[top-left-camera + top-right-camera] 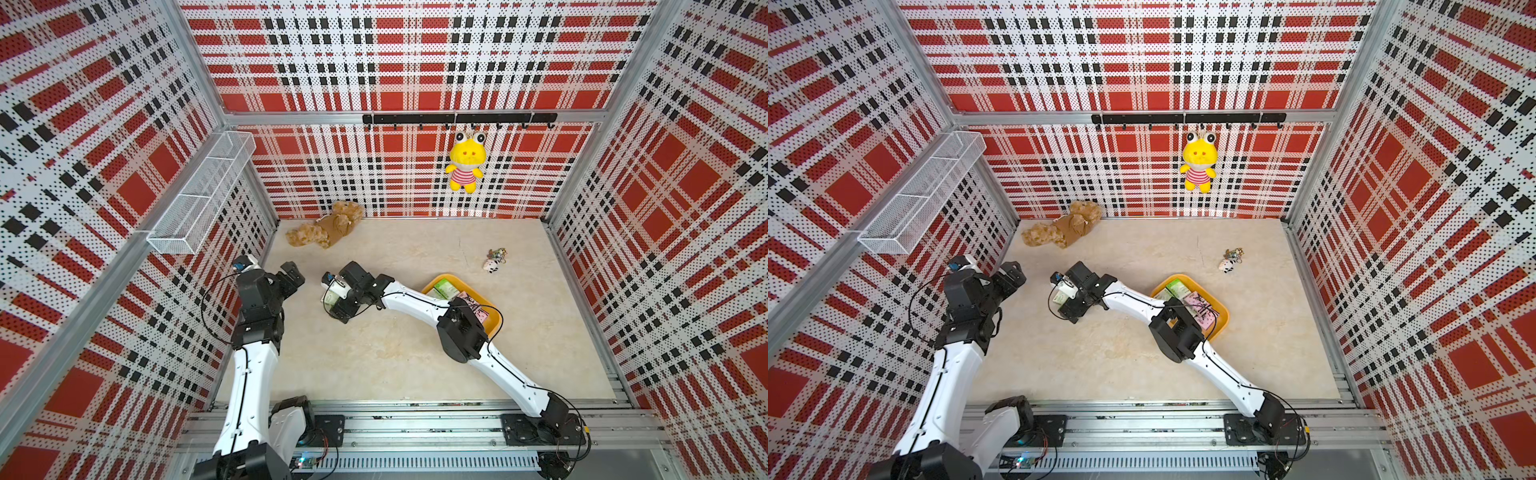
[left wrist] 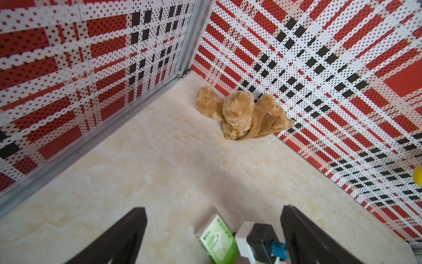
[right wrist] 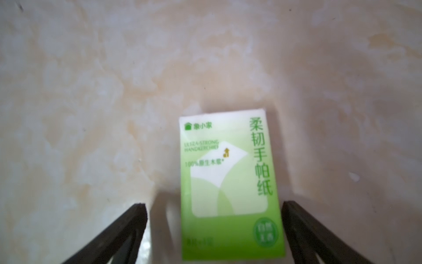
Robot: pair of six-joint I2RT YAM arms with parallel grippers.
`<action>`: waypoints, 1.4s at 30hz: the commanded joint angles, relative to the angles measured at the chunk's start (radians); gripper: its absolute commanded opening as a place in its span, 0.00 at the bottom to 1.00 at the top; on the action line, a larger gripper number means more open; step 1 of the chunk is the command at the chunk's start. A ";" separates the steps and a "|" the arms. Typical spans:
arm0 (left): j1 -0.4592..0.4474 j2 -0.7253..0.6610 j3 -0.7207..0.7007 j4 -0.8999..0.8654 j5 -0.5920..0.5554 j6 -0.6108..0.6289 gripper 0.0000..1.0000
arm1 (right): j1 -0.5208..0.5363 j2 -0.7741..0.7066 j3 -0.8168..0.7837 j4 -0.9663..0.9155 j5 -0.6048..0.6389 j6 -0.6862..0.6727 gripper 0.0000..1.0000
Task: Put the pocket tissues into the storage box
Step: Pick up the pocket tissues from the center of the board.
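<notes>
While the right gripper hangs low over the green packet w/ fingers spread wide, nothing's gripped yet. Pkt lies flat on the table between both fingers, touching neither, off-centre twd one. Its long axis runs parallel to them, so the close goes across its short width. In a top view it's ~9 o'clock of the storage box, well apart. Left gripper is also wide & empty, ~10 o'clock of pkt. Right arm's nearer, so its pick imo
</notes>
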 commanded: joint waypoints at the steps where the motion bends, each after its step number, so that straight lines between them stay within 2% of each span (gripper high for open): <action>1: 0.007 0.002 0.006 0.016 0.017 0.001 0.99 | 0.025 -0.040 -0.044 -0.039 0.006 0.009 1.00; 15: 0.006 -0.003 0.017 0.013 0.019 0.001 0.99 | 0.016 0.022 0.101 -0.029 0.048 0.070 1.00; 28: 0.007 -0.012 0.019 0.000 0.005 0.014 0.99 | 0.014 0.056 0.107 -0.021 0.072 0.075 0.95; 36: 0.006 -0.021 0.020 -0.008 0.002 0.016 0.99 | 0.014 0.052 0.105 -0.026 0.076 0.065 0.73; 40: 0.009 -0.031 0.017 -0.014 0.002 0.014 0.99 | 0.014 0.040 0.101 -0.023 0.088 0.057 0.53; 42: 0.008 -0.036 0.016 -0.018 0.001 0.016 0.99 | 0.012 0.029 0.091 -0.013 0.090 0.060 0.50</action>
